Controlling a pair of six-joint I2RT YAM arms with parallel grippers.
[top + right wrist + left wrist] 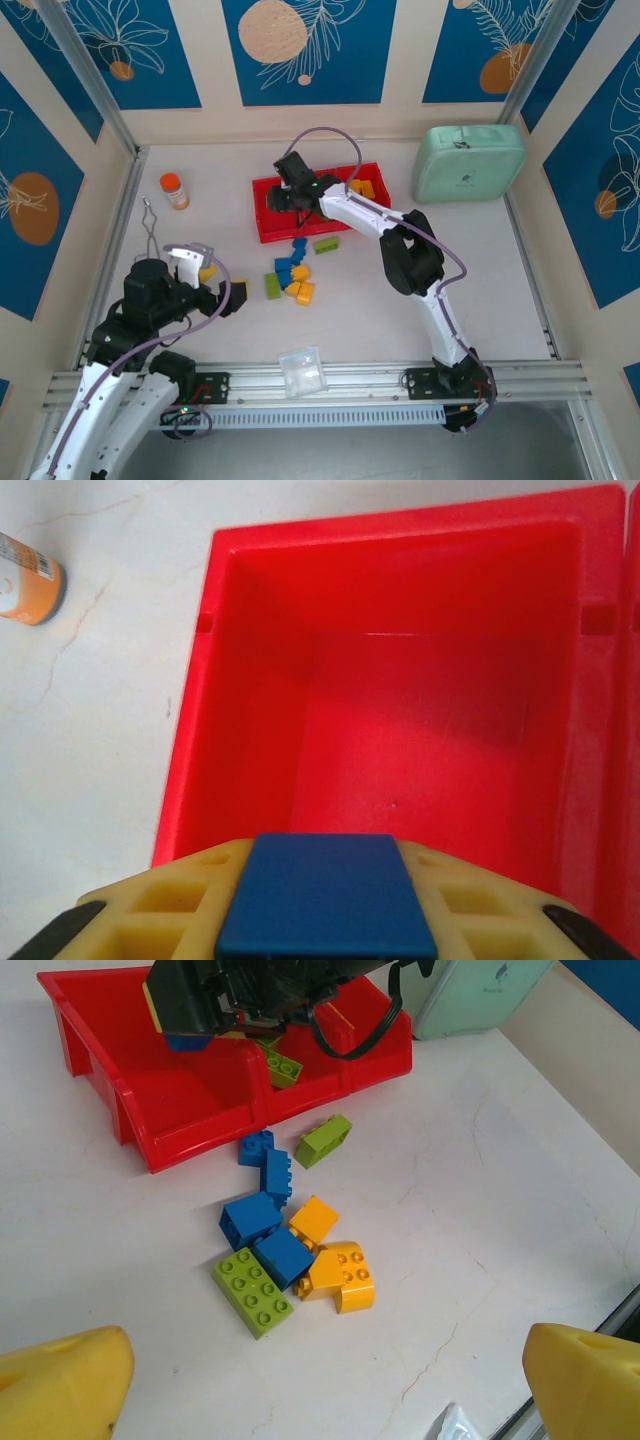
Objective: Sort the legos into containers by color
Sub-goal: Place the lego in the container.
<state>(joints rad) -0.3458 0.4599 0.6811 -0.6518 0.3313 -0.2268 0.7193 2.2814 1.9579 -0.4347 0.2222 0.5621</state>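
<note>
My right gripper (284, 196) is shut on a blue lego (325, 895) and hovers over the left compartment (420, 720) of the red tray (275, 230). That compartment's floor shows bare red. A green lego (282, 1065) lies in the middle compartment, and yellow-orange ones (362, 188) lie in the right one. Several loose legos sit on the table in front of the tray: blue (250, 1218), green (253, 1292), orange (340, 1275), and one green brick (323, 1140) apart near the tray. My left gripper (325, 1390) stands open, high and to the left of the pile.
A mint-green case (470, 162) lies at the back right. An orange-capped bottle (174, 190) stands left of the tray, with a thin wire tool (150, 225) beside it. A clear plastic piece (301, 370) rests at the table's front edge.
</note>
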